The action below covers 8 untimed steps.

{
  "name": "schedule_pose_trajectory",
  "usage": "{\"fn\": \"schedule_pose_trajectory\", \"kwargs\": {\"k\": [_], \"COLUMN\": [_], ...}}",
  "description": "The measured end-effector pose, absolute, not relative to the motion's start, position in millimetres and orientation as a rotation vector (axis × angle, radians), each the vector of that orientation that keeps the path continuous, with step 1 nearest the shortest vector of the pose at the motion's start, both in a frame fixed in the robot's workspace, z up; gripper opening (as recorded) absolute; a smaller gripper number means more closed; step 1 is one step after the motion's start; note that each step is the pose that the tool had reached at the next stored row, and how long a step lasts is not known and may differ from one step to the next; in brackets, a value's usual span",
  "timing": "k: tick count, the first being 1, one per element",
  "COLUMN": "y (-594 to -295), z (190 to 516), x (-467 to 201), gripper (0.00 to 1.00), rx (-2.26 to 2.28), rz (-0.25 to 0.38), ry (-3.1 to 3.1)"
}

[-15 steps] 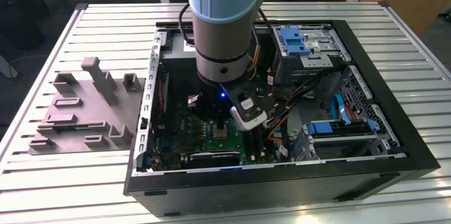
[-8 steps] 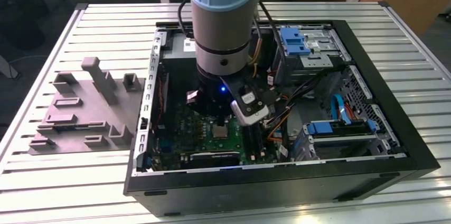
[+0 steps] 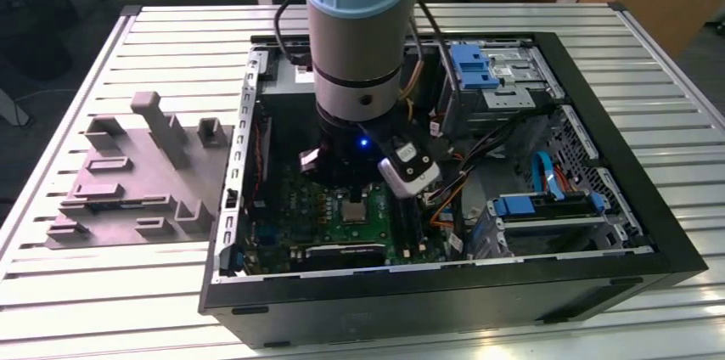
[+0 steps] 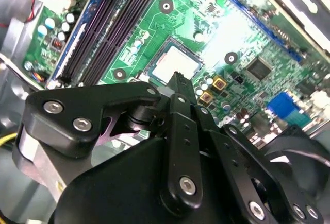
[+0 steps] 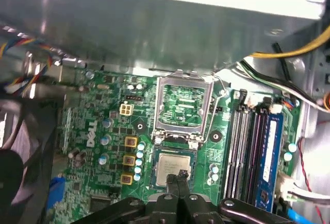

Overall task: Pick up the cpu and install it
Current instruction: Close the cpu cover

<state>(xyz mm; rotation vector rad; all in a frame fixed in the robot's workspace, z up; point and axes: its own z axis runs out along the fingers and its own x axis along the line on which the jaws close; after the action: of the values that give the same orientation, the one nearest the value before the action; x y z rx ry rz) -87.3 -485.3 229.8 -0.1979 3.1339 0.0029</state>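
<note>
The cpu (image 5: 173, 167) lies flat in its socket, silver top up — hand (image 5: 180, 175) closed, empty, just above.

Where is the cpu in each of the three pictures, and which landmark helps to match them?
Exterior view: the cpu lies on the green board inside the open case, just below the arm.
Second wrist view: cpu sits in its socket, just past the gripper tips.
First wrist view: cpu below the raised socket frame, at the gripper tips.
Shared landmark: the memory sticks beside the socket.

The arm (image 3: 360, 46) points straight down, hand (image 5: 180, 177) fingertips pressed together.
</note>
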Motion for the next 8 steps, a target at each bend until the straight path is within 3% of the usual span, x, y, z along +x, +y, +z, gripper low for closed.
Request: {"fn": "schedule_pose_trajectory", "kwargs": {"k": [8], "y": [-485.2], "z": [229.6], "x": [-83.9], "gripper": [0.11], "rx": [-0.301], "rz": [0.003], "ry": [3.126]}}
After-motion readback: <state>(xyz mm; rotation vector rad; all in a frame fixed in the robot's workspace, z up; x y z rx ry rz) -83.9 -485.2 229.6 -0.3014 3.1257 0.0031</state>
